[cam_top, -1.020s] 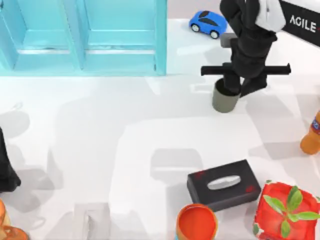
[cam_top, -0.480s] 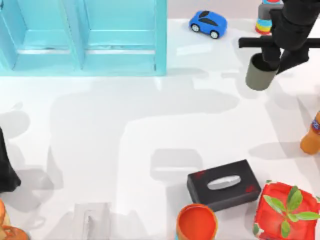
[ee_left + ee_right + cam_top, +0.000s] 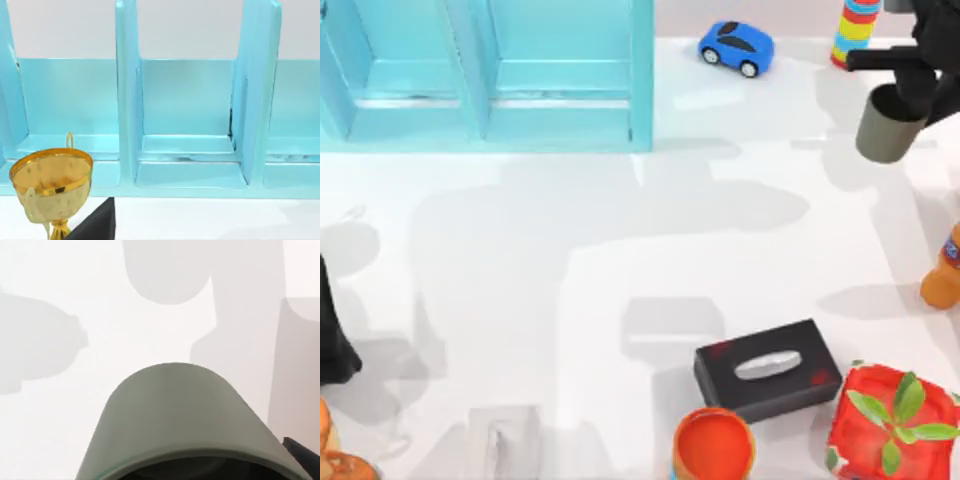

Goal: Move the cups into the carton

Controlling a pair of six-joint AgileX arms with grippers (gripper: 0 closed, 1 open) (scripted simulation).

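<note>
Blue carton (image 3: 485,75) sitting at tabletop's far left corner. Right gripper (image 3: 910,75) hanging over far right corner, pinching olive-grey cup (image 3: 888,125) (tilted, off tabletop). Left arm (image 3: 332,330) waiting at left edge.

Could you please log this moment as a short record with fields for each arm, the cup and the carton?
right gripper: at the table's far right edge, shut on the olive-grey cup, held above the table
left arm: parked at the left edge of the table
carton: light blue, far left, compartments in view hold no cup
bystanders: blue toy car, black tissue box, orange pot
</note>
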